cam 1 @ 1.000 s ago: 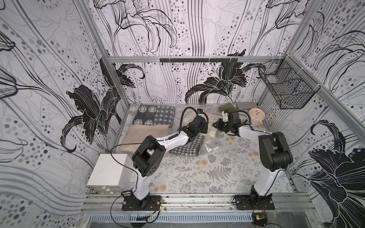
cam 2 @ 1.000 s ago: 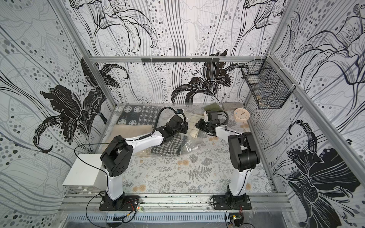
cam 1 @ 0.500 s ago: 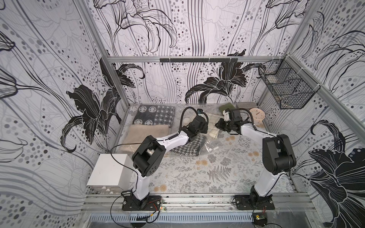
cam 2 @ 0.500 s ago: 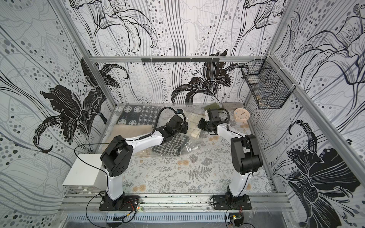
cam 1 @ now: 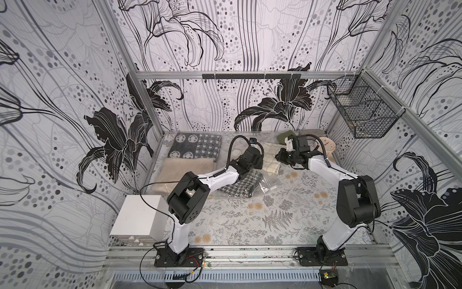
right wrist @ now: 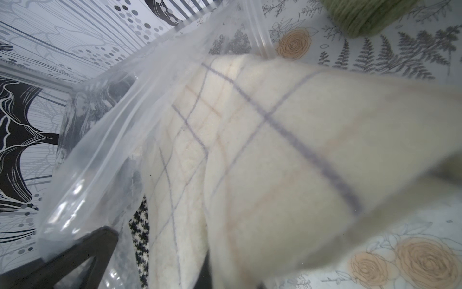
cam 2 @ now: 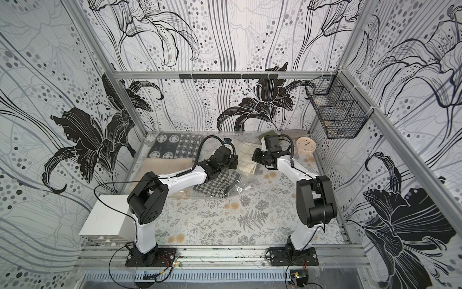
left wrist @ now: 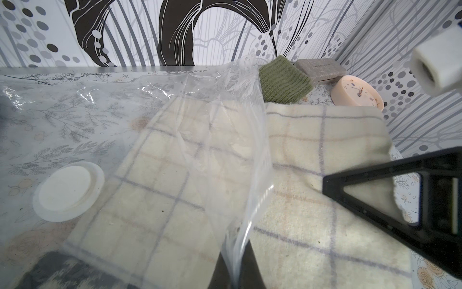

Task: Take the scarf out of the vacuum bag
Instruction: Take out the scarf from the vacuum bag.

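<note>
currently, your right gripper (cam 1: 279, 157) pinches the scarf (left wrist: 312, 150), half out of the vacuum bag (left wrist: 175, 112); its long axis runs from that gripper toward the left gripper (left wrist: 236, 276), clamped on the bag mouth.

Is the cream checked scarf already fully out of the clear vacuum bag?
No, in the left wrist view part of the scarf lies inside the vacuum bag.

- Table (cam 1: 275, 225): fern-and-rose print cloth over the whole top.
- 11 o'clock: black-and-white patterned blanket (cam 1: 195, 149), folded flat.
- 10 o'clock: beige folded textile (cam 1: 185, 170), touching the blanket's near edge.
- 12 o'clock: vacuum bag (left wrist: 100, 112), clear and crinkled.
- 1 o'clock: green knit piece (cam 1: 283, 136) beside a grey block (left wrist: 317, 67).
- 2 o'clock: peach clock (cam 1: 327, 146).
</note>
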`<state>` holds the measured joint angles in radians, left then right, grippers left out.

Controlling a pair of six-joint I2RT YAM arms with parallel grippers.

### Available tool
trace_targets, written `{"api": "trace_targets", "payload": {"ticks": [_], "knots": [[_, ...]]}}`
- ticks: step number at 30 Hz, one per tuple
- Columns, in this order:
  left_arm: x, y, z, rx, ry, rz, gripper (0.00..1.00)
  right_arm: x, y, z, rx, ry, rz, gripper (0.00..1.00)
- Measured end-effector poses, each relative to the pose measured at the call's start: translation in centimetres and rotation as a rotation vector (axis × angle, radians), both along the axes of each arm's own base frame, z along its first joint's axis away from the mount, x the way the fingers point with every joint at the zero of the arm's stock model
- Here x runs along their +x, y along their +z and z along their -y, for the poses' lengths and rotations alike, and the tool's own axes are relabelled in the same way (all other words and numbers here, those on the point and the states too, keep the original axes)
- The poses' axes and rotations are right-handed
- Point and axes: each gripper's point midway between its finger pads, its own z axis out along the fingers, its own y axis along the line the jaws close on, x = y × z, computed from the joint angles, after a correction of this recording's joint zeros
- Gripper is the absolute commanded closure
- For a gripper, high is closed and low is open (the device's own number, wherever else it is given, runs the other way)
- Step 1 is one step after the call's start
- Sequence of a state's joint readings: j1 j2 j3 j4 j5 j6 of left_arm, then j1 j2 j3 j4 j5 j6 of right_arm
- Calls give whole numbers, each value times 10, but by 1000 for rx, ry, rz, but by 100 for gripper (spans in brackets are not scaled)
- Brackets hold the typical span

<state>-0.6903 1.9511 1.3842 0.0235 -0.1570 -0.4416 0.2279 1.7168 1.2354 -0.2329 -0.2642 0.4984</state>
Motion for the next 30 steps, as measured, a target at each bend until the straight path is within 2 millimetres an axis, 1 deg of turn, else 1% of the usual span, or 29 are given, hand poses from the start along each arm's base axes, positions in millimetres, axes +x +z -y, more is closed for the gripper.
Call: {"api": "trace_targets", "payload": {"ticks": [5,11,13,19,26,30], "knots": [[0,-1,0,1,0,-1,100,-5,2,3,-19,5,-6,100],[0,-1,0,1,0,-1,100,-11,22,10,-33,-3,23,100],[0,-1,0,1,0,-1,100,-12,24,15,-38,-12,24,100],[0,-1,0,1,0,-1,100,-14,24,33,-53,-46,9,100],[0,-1,0,2,0,-2,100,-19,25,47,-69,-73,-5,100],[-1,-3,-1,4,0,-5,100,-22,24,58,-74,-97,-19,100]]}}
